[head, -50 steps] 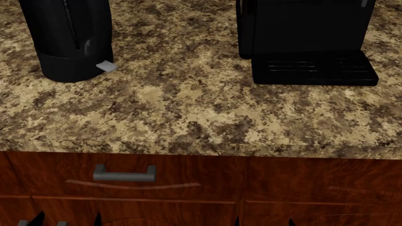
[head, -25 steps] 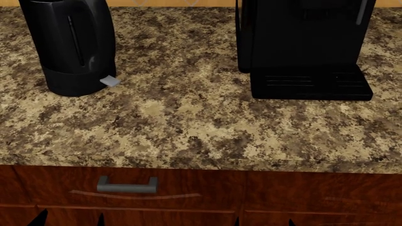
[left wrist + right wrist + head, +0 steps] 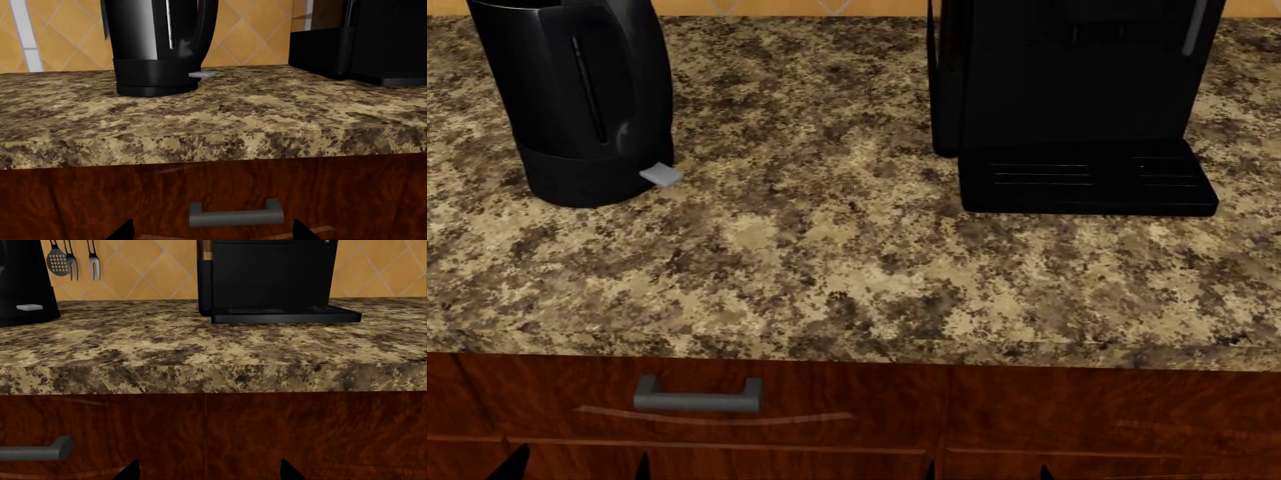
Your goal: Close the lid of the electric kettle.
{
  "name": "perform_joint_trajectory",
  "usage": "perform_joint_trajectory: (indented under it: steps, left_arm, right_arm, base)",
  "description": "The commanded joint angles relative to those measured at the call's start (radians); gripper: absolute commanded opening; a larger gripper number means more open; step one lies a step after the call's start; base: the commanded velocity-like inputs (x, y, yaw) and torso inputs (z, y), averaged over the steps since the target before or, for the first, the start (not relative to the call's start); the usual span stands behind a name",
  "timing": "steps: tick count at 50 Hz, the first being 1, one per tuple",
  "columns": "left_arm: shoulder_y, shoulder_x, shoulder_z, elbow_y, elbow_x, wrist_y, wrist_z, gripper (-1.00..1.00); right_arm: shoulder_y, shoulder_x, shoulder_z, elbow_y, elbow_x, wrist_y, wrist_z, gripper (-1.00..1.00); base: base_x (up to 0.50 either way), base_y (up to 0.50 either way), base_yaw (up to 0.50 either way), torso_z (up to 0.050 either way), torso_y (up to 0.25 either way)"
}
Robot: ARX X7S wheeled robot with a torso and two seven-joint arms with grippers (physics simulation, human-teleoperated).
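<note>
The electric kettle is a glossy black jug standing at the back left of the granite counter, with a grey tab at its base. Its top is cut off in every view, so the lid is out of view. The kettle also shows in the left wrist view and at the edge of the right wrist view. My left gripper and right gripper are low in front of the cabinet, below the counter edge. Both are open and empty, with only the dark fingertips showing.
A boxy black coffee machine with a drip tray stands at the back right. The counter's front edge overhangs wooden drawers with a grey handle. Utensils hang on the tiled wall behind.
The head view has shifted, so the counter sits lower in the picture and more of the kettle shows. The gripper tips show about as much as before at the bottom edge. Nothing on the counter has moved.
</note>
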Motion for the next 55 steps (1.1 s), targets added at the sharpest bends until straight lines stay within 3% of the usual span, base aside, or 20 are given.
perform_joint_trajectory:
  steps: [1, 18, 24, 25, 30, 34, 35, 36, 37, 38, 39, 40, 41, 42, 45, 47, 55]
  left_arm:
    - [0.001, -0.009, 0.01, 0.001, -0.011, 0.0, -0.009, 1.0]
    - [-0.002, -0.019, 0.019, 0.009, -0.034, -0.006, -0.02, 1.0]
    - [0.013, -0.054, 0.002, 0.19, -0.097, -0.163, -0.027, 1.0]
    - [0.007, -0.079, 0.011, 0.262, -0.074, -0.224, -0.041, 1.0]
    - [-0.164, -0.191, -0.159, 0.735, -0.379, -0.696, -0.101, 1.0]
    - [-0.382, -0.263, -0.265, 0.946, -0.571, -1.023, -0.198, 1.0]
    - [-0.532, -0.325, -0.406, 0.931, -0.721, -1.173, -0.277, 1.0]
    - [-0.682, -0.307, -0.445, 0.938, -0.871, -1.323, -0.311, 1.0]
    - [-0.813, -0.297, -0.463, 0.935, -0.926, -1.473, -0.328, 1.0]
    - [-0.84, -0.295, -0.467, 0.93, -0.945, -1.515, -0.34, 1.0]
    - [-0.869, -0.291, -0.473, 0.923, -0.968, -1.541, -0.353, 1.0]
    - [-0.89, -0.286, -0.483, 0.916, -0.993, -1.563, -0.367, 1.0]
    - [-1.002, -0.352, -0.467, 0.832, -1.056, -1.588, -0.424, 1.0]
    - [-1.011, -0.362, -0.464, 0.818, -1.094, -1.586, -0.457, 1.0]
    - [-1.035, -0.384, -0.451, 0.795, -1.173, -1.582, -0.524, 1.0]
    - [-1.048, -0.396, -0.445, 0.785, -1.219, -1.577, -0.561, 1.0]
    - [-1.051, -0.43, -0.413, 0.773, -1.259, -1.548, -0.598, 1.0]
  right_arm:
    - [0.001, 0.01, -0.012, 0.0, 0.01, -0.002, 0.012, 1.0]
    - [0.002, 0.023, -0.025, -0.001, 0.027, 0.001, 0.024, 1.0]
    - [-0.008, 0.041, -0.007, -0.094, 0.074, 0.084, 0.034, 1.0]
    - [-0.011, 0.06, 0.0, -0.181, 0.107, 0.172, 0.036, 1.0]
    - [0.088, 0.199, 0.075, -0.682, 0.237, 0.622, 0.097, 1.0]
    - [0.314, 0.283, 0.156, -0.91, 0.384, 0.981, 0.15, 1.0]
    - [0.464, 0.322, 0.306, -0.992, 0.534, 1.131, 0.169, 1.0]
    - [0.614, 0.232, 0.212, -1.035, 0.384, 1.281, 0.019, 1.0]
    - [0.764, 0.25, 0.227, -1.028, 0.275, 1.431, -0.131, 1.0]
    - [0.823, 0.343, 0.338, -0.959, 0.425, 1.579, 0.019, 1.0]
    - [0.814, 0.313, 0.298, -0.975, 0.575, 1.579, 0.024, 1.0]
    - [0.899, 0.402, 0.353, -0.884, 0.725, 1.578, 0.174, 1.0]
    - [1.049, 0.552, 0.203, -0.734, 0.875, 1.45, 0.324, 1.0]
    - [1.164, 0.594, 0.118, -0.687, 1.025, 1.416, 0.474, 1.0]
    - [1.194, 0.603, 0.093, -0.668, 1.475, 1.403, 0.924, 1.0]
    - [1.2, 0.604, 0.093, -0.661, 1.75, 1.399, 0.97, 1.0]
    - [1.195, 0.61, 0.098, -0.667, 1.737, 1.392, 0.954, 1.0]
  base:
    - [0.0, 0.0, 0.0, 0.05, 0.014]
    - [0.0, 0.0, 0.0, 0.05, 0.013]
    - [0.0, 0.0, 0.0, 0.009, 0.002]
    - [0.0, 0.0, 0.0, 0.0, 0.0]
    - [0.0, 0.0, 0.0, 0.0, 0.0]
    - [0.0, 0.0, 0.0, 0.0, 0.0]
    - [0.0, 0.0, 0.0, 0.0, 0.0]
    - [0.0, 0.0, 0.0, 0.0, 0.0]
    - [0.01, 0.0, 0.0, 0.0, 0.0]
    - [0.0, 0.0, 0.0, 0.0, 0.0]
    - [0.0, 0.0, 0.0, 0.0, 0.0]
    - [0.0, 0.0, 0.0, 0.0, 0.0]
    - [0.0, 0.0, 0.0, 0.0, 0.0]
    - [0.0, 0.0, 0.0, 0.0, 0.0]
    - [0.0, 0.0, 0.0, 0.0, 0.0]
    - [0.0, 0.0, 0.0, 0.0, 0.0]
    - [0.0, 0.0, 0.0, 0.0, 0.0]
